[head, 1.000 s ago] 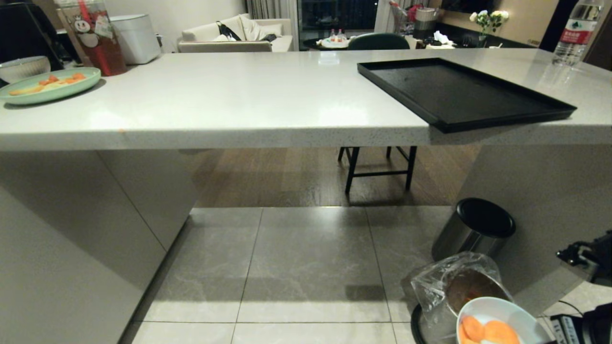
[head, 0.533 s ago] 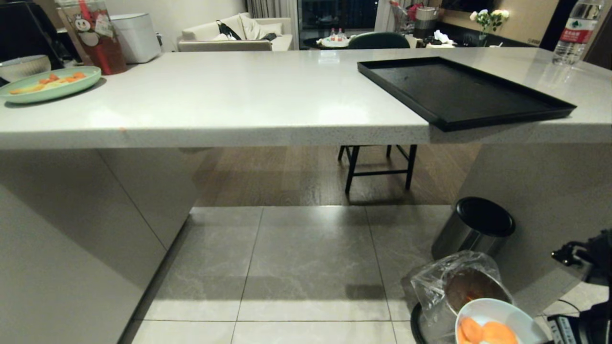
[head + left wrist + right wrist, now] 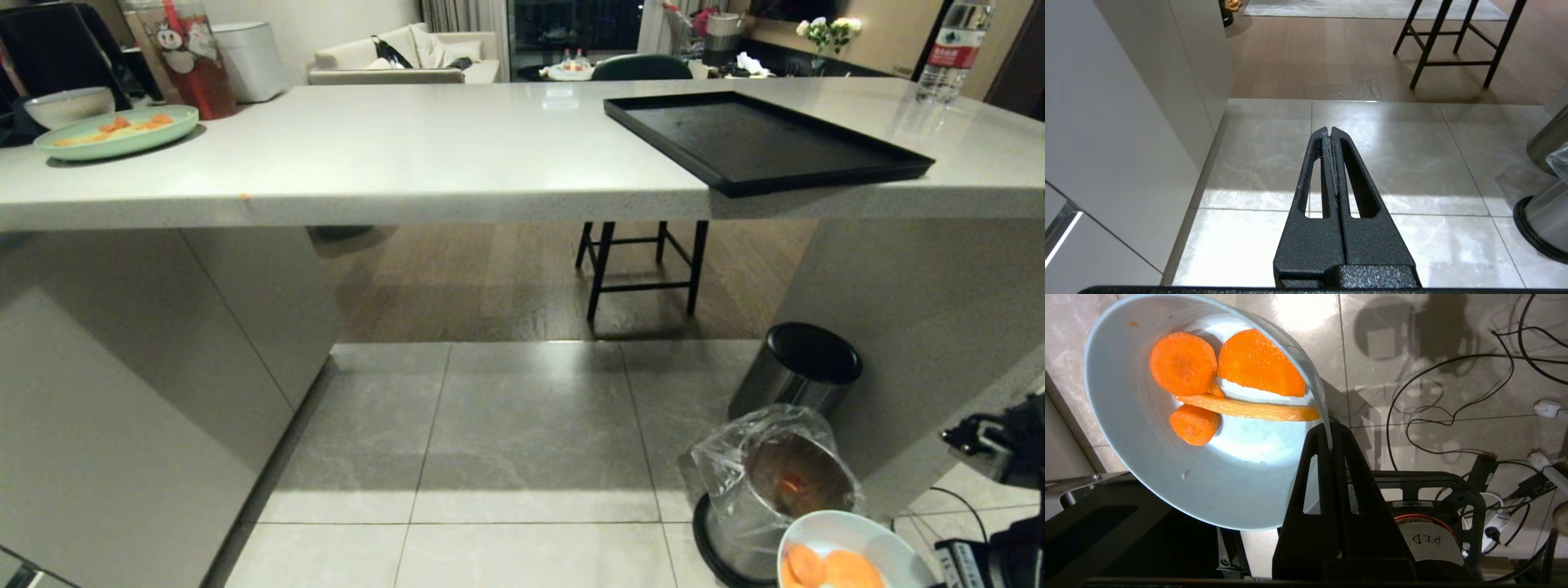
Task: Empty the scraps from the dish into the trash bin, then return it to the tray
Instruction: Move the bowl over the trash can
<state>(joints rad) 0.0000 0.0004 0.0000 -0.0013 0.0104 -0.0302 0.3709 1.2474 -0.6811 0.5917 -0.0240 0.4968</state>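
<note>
The dish [image 3: 853, 543], a small light-blue bowl, hangs low at the bottom right of the head view, just in front of the trash bin [image 3: 739, 506] with its crinkled clear bag. Its scraps [image 3: 1249, 367], orange carrot slices and one long strip, lie inside, and the dish [image 3: 1147, 469] is tilted. My right gripper [image 3: 1329, 430] is shut on the dish's rim. The black tray [image 3: 759, 143] lies on the counter at the right with nothing on it. My left gripper [image 3: 1329, 131] is shut and holds nothing, out over the floor tiles.
A steel bin with a black lid [image 3: 804, 363] stands behind the trash bin, under the counter [image 3: 457, 163]. A stool [image 3: 641, 261] is beyond. A green plate [image 3: 118, 135], a grey-white bowl [image 3: 69, 104] and a water bottle [image 3: 947, 53] sit on the counter. Cables [image 3: 1453, 375] cross the floor.
The whole head view has shifted, so the camera moved, and more of the trash bin now shows. The dish stays held in my right gripper. The left arm has kept still.
</note>
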